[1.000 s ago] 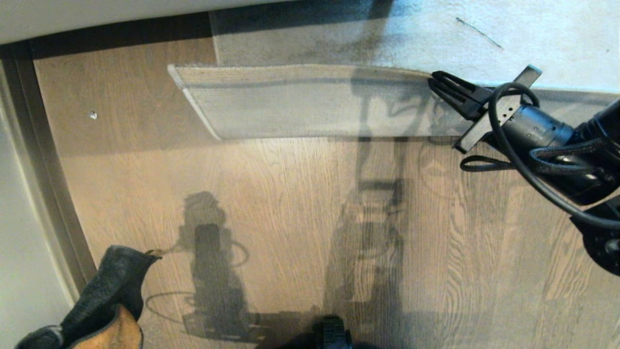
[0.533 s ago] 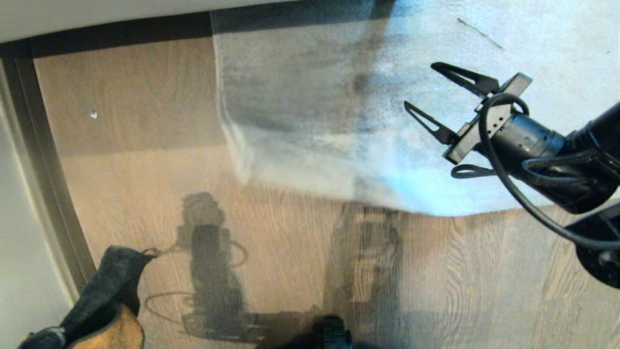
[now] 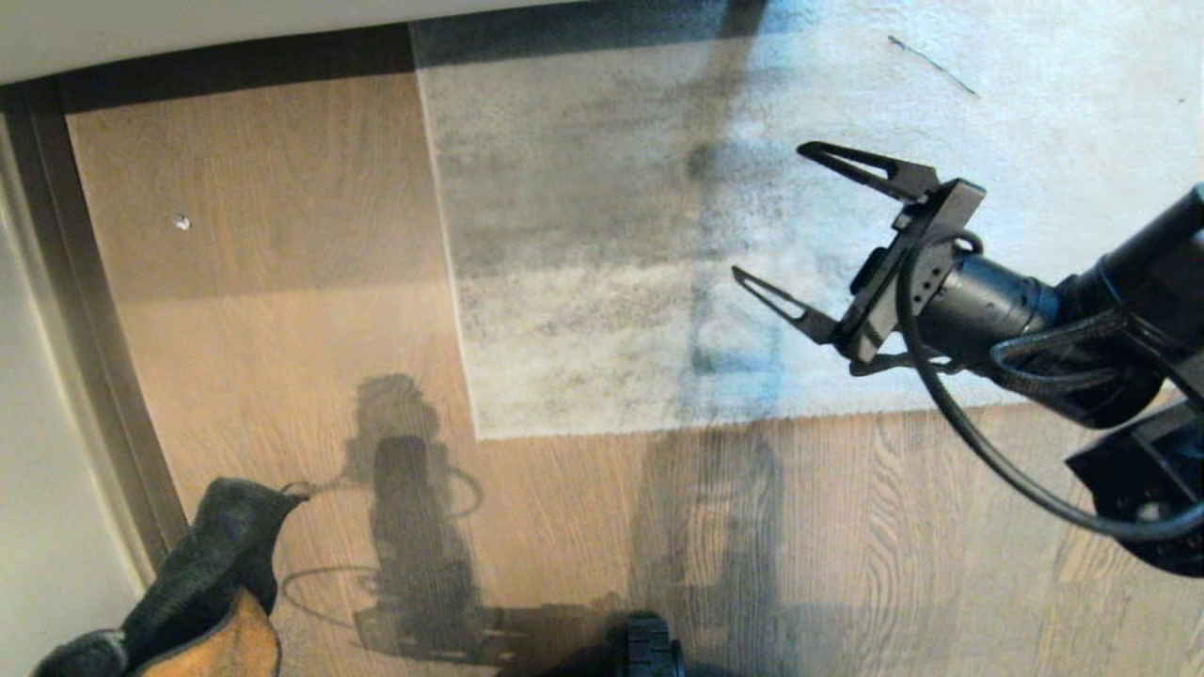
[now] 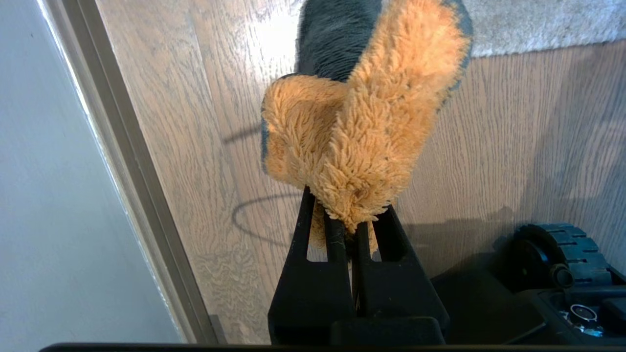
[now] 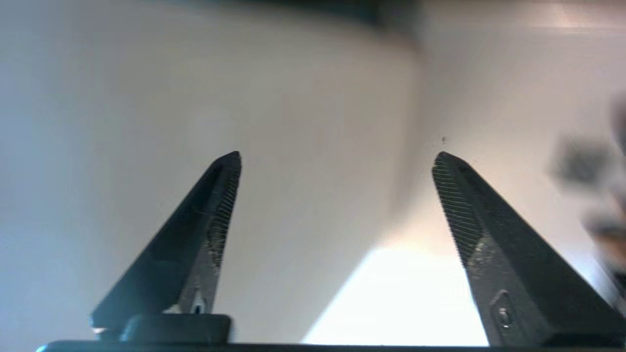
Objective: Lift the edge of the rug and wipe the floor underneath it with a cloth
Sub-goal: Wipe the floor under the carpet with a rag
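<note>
The light grey mottled rug (image 3: 658, 235) lies flat on the wood-plank floor (image 3: 583, 545). The rug edge (image 3: 715, 418) runs straight to a square corner (image 3: 477, 435). My right gripper (image 3: 768, 210) hovers above the rug on the right, open, with nothing between its fingers; the right wrist view also shows the right gripper (image 5: 337, 156) spread wide and empty. The cloth (image 3: 198, 583), dark grey and mustard-tan, hangs at the lower left. My left gripper (image 4: 349, 222) is shut on the cloth (image 4: 362, 122), holding it off the floor.
A grey baseboard strip (image 3: 94, 376) and a white wall border the floor on the left. A small white speck (image 3: 181, 223) lies on the planks left of the rug. My base's black wheel (image 4: 552, 249) is close beside the left gripper.
The right gripper was shut on the folded-back rug edge; it has opened, the rug has dropped flat onto the floor, and the gripper has swung nearer and leftward. The left arm has not moved.
</note>
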